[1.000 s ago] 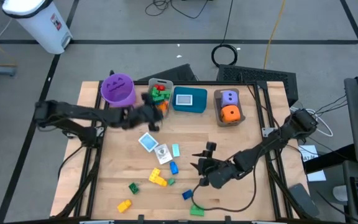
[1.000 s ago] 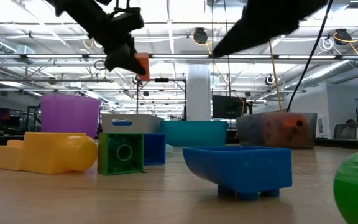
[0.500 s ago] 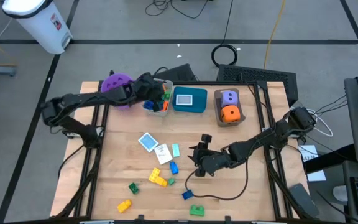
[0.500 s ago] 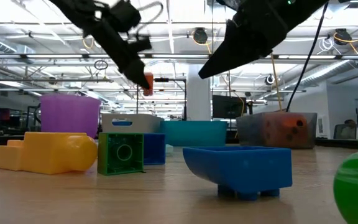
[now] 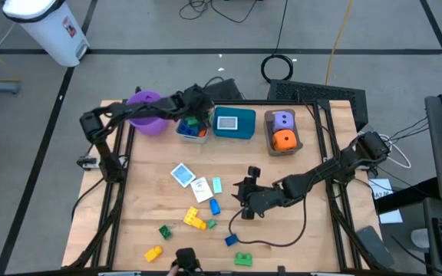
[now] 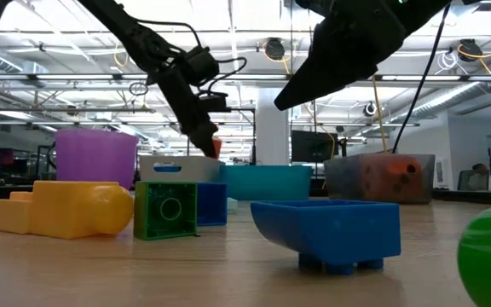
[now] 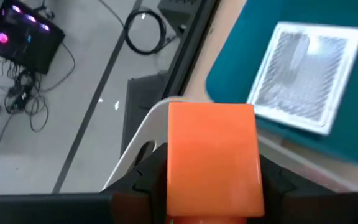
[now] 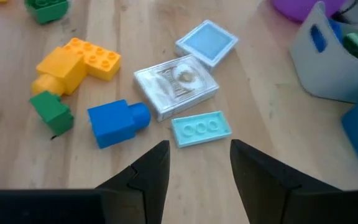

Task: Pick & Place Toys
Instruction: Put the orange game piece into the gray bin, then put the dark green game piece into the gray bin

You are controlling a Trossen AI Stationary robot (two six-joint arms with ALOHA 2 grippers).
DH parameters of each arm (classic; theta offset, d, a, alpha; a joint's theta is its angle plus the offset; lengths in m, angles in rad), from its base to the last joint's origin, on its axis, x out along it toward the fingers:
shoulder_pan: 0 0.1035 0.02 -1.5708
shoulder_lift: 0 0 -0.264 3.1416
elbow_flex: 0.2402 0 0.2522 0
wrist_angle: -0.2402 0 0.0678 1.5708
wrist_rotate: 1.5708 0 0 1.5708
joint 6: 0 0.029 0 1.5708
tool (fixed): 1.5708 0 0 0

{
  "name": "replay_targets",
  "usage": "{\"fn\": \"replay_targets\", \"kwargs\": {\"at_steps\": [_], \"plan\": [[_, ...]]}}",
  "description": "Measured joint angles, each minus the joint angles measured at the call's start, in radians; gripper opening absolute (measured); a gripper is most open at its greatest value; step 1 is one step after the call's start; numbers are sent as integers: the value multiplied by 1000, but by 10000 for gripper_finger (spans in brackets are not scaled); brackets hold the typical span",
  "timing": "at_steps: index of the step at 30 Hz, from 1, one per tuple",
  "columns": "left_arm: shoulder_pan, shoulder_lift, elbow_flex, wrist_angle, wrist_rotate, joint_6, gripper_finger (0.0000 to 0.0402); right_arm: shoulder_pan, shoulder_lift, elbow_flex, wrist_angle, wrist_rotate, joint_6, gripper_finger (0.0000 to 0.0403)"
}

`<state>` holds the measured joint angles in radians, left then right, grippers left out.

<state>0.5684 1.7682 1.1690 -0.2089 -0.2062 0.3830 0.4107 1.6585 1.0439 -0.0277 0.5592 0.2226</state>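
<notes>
Your left hand (image 7: 210, 186) pinches an orange brick (image 7: 211, 158) between its two fingers. In the high view it is in the upper middle of the frame, over the grey bin (image 5: 193, 132), beside the purple bucket (image 5: 146, 113). The brick is a plain, smooth block, and its flat face fills the lower middle of the left wrist view; behind it lies the teal bin (image 7: 291, 81).

Your right hand (image 8: 194, 165) hovers with fingers spread and holds nothing. Just ahead of it on the surface (image 8: 278, 137) lie a pale blue flat plate (image 8: 201, 128), a blue brick (image 8: 117, 122), a wrapped card (image 8: 175, 84) and a yellow brick (image 8: 76, 62).
</notes>
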Motion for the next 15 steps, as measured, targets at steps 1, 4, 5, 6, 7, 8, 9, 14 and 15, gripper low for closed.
{"fn": "replay_targets", "kwargs": {"at_steps": [1,4,5,6,7,8,9,14,15], "plan": [[6,4,0,-2,0,0,147,2,0,0,-1,-12,1,160],[26,6,0,-14,-1,-16,163,8,0,0,-2,-14,1,160],[34,6,0,-18,0,-28,175,10,0,0,-2,-14,0,160],[42,6,0,-24,-1,-40,188,10,0,0,-3,-13,0,160],[50,6,0,-29,-1,-56,201,10,0,0,-3,-13,1,160],[57,6,0,-32,0,-70,215,10,0,0,-3,-13,0,160],[63,6,0,-31,4,-79,226,10,0,0,-3,-13,0,160],[73,0,0,-34,30,-97,266,10,0,0,-3,-13,-2,160],[72,-9,0,-37,31,-93,270,10,0,0,-3,-13,-2,160]]}}
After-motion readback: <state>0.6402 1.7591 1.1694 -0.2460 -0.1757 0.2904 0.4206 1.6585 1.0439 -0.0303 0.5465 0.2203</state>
